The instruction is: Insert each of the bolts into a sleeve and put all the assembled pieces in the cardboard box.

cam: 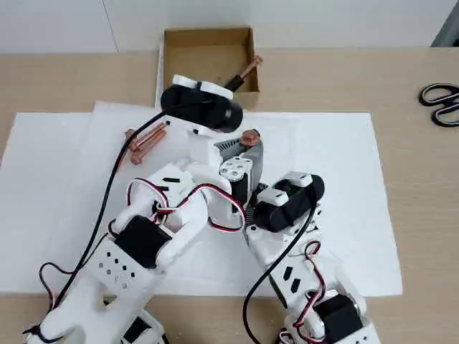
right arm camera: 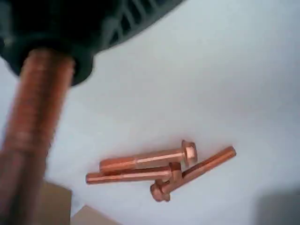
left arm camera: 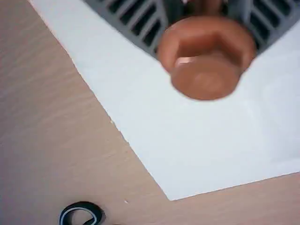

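A copper bolt [cam: 249,136] [left arm camera: 206,61] hangs over the white paper, and my left gripper [cam: 246,143] is shut on it just behind the hex head, its grey ribbed fingers [left arm camera: 126,16] on either side. The threaded shank's tip enters a black sleeve [right arm camera: 47,35]. My right gripper [cam: 240,168] meets it from the near side, shut on that sleeve. Three loose bolts [cam: 145,140] [right arm camera: 159,171] lie in a heap on the paper to the left. The cardboard box [cam: 208,37] stands at the back, with one bolt-in-sleeve piece [cam: 244,72] leaning on its right wall.
White paper sheet [cam: 330,158] covers the middle of the wooden table. Scissors [cam: 441,104] [left arm camera: 82,214] lie at the far right edge. Both arms crowd the centre, with their cables looping toward the front.
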